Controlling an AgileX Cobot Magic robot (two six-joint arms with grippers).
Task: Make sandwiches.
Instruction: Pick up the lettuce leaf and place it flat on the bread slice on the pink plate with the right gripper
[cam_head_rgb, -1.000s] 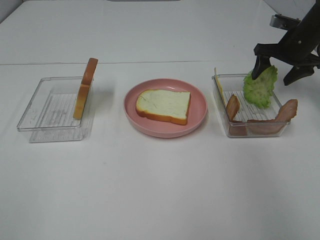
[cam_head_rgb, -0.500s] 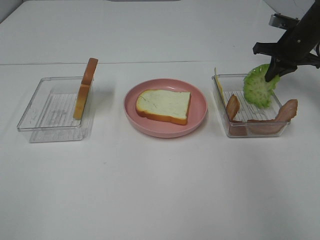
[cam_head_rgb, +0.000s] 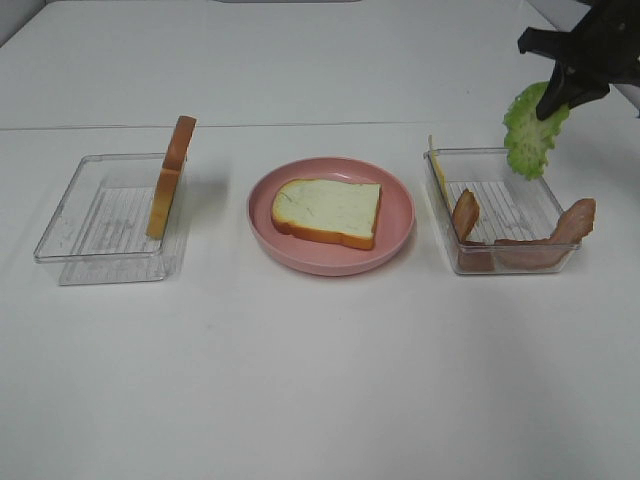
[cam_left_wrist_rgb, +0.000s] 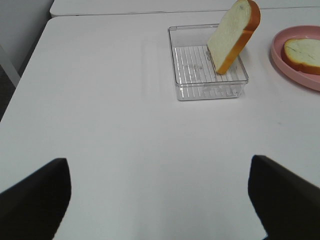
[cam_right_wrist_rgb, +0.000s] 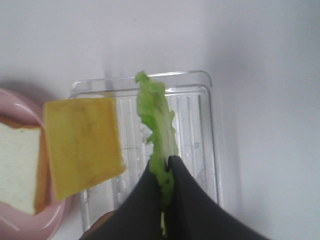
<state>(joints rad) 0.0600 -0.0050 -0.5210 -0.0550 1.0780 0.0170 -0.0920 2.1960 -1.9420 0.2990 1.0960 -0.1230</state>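
A white bread slice (cam_head_rgb: 327, 212) with tan crust lies flat on the pink plate (cam_head_rgb: 400, 215) at the table's middle. A second slice (cam_head_rgb: 170, 175) stands on edge in the left clear tray (cam_head_rgb: 90, 215). My right gripper (cam_head_rgb: 558, 98) is shut on a frilly green lettuce leaf (cam_head_rgb: 530, 135), which hangs above the far right corner of the right tray (cam_head_rgb: 510, 205). In the right wrist view the fingers (cam_right_wrist_rgb: 145, 200) pinch the lettuce (cam_right_wrist_rgb: 157, 125) over the tray. My left gripper (cam_left_wrist_rgb: 160, 200) is open over bare table, well short of the left tray (cam_left_wrist_rgb: 200, 75) and its slice (cam_left_wrist_rgb: 232, 35).
The right tray holds reddish-brown bacon strips (cam_head_rgb: 575, 220) and a yellow-orange cheese square (cam_right_wrist_rgb: 82, 145) leaning at its left wall. The left gripper does not show in the exterior high view. White table lies in front of the trays and plate.
The right gripper shut on the lettuce and lifted it up out of the right tray. The bread, plate and left gripper have not moved.
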